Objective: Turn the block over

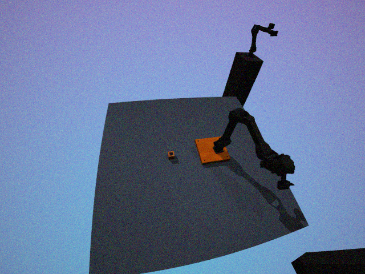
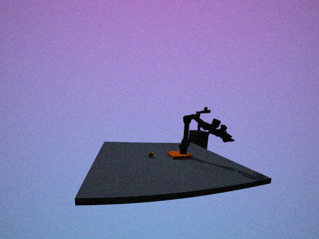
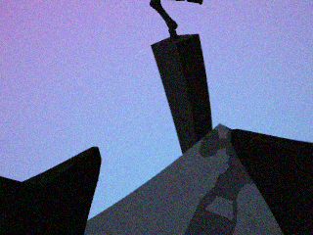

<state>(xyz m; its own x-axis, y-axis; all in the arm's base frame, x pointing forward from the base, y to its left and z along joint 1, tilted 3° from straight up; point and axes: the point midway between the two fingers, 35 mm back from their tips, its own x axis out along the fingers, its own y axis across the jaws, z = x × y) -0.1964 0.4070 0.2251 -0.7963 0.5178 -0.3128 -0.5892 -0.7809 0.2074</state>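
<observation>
The block (image 1: 171, 154) (image 2: 150, 154) is a small orange cube standing on the grey table (image 1: 141, 206) (image 2: 123, 177), left of the robot's orange base plate. In the top view its upper face shows a dark square mark with an orange border, so the marked side faces up. The gripper (image 2: 232, 138) (image 3: 166, 142) is open and empty, raised at the right side of the table, far from the block and pointing away from it. The block is not in the wrist view.
The orange base plate (image 1: 207, 157) (image 2: 176, 155) carries the arm, right of the block. A dark pedestal (image 1: 243, 76) (image 2: 202, 139) (image 3: 181, 88) with another small arm stands beyond the table's far edge. A dark shape (image 1: 333, 262) lies at the lower right of the top view.
</observation>
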